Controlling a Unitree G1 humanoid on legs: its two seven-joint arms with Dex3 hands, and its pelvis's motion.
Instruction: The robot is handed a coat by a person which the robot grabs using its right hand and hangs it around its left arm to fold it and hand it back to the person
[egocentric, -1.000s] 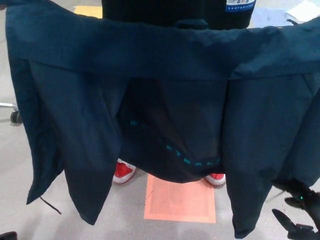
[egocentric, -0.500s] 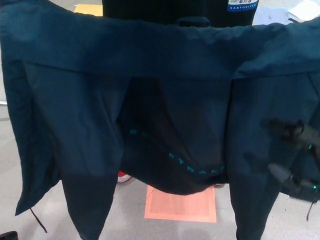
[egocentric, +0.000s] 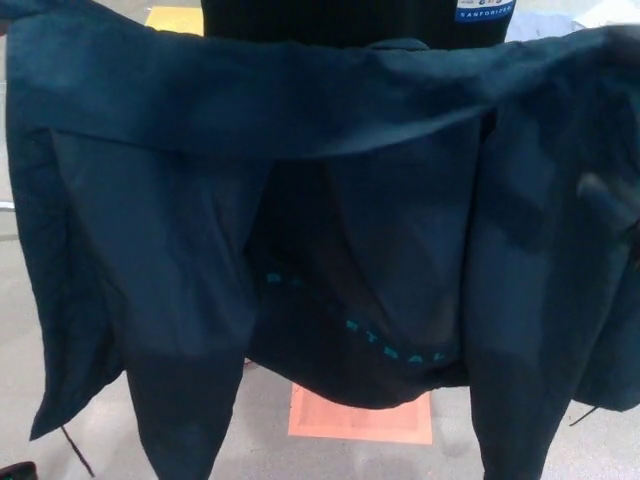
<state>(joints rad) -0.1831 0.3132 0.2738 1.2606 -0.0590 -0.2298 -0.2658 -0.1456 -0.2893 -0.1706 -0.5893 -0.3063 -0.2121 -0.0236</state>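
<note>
At 3 o'clock, nearest the camera, the robot's right hand (egocentric: 605, 200) is seen only as a blurred dark shape against the coat; whether it is spread or clenched cannot be told. The dark navy coat (egocentric: 180, 250) is stretched wide across almost the whole frame, with its lining exposed and teal lettering (egocentric: 400, 350) running toward 5 o'clock. Beyond the hem, an orange floor square (egocentric: 360, 415) is glimpsed at 6 o'clock. A person (egocentric: 330, 20) in dark clothing is partly seen at 12 o'clock.
</note>
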